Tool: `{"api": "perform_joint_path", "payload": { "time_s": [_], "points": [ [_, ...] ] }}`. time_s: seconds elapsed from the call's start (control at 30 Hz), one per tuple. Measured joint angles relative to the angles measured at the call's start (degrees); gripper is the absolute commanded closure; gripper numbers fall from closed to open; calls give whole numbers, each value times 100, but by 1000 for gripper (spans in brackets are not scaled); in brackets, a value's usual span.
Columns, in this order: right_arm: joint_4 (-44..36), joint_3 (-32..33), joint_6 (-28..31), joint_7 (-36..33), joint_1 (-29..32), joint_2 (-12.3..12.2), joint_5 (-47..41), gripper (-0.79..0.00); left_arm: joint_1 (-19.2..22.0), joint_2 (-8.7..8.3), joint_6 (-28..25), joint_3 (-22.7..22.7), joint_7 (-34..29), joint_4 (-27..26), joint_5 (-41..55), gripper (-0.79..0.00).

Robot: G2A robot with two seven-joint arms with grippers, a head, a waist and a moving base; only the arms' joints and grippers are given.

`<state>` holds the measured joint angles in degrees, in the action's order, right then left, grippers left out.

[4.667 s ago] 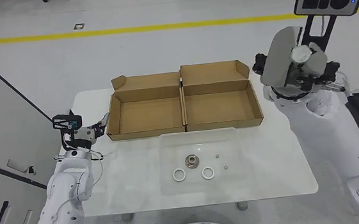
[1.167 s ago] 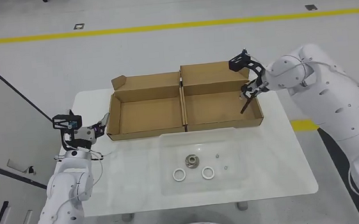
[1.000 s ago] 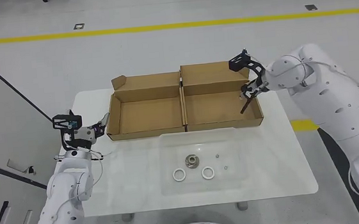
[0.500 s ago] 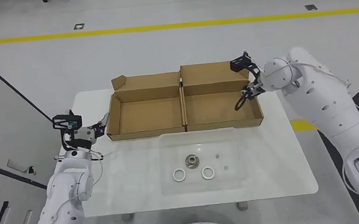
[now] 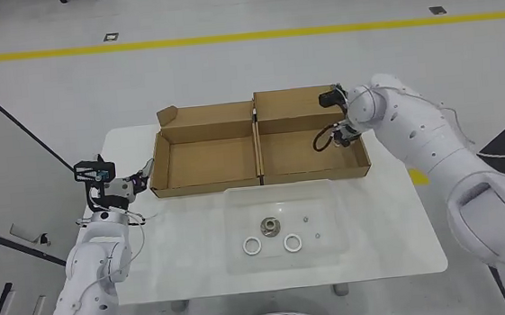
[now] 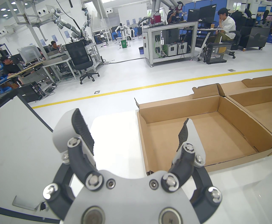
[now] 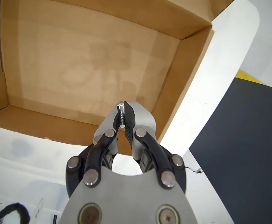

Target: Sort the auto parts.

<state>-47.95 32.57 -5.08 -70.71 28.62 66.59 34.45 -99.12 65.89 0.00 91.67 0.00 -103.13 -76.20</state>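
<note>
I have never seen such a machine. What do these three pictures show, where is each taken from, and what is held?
This is a robot with two arms, each ending in a two-finger hand. The top picture looks down from a camera above the arms onto a white table. The other two come from cameras on the wrists, so each shows its own hand close up. On the table stand two open, empty cardboard boxes, the left box and the right box. Nearer the robot is a clear tray with a metal hub, two white rings and some tiny parts. The right hand is shut on a small threaded bolt above the right box. The left hand is open and empty, beside the left box.
</note>
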Motion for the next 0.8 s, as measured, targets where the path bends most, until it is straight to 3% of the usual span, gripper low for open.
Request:
{"api": "perform_joint_path", "payload": {
  "time_s": [0.33, 0.8],
  "points": [
    [995, -319, 84, 316, -134, 474, -60, 0, 0, 0, 0, 0, 0, 0, 0, -785],
    [1776, -451, 269, 423, -262, 878, -47, 0, 0, 0, 0, 0, 0, 0, 0, -785]
  ]
}}
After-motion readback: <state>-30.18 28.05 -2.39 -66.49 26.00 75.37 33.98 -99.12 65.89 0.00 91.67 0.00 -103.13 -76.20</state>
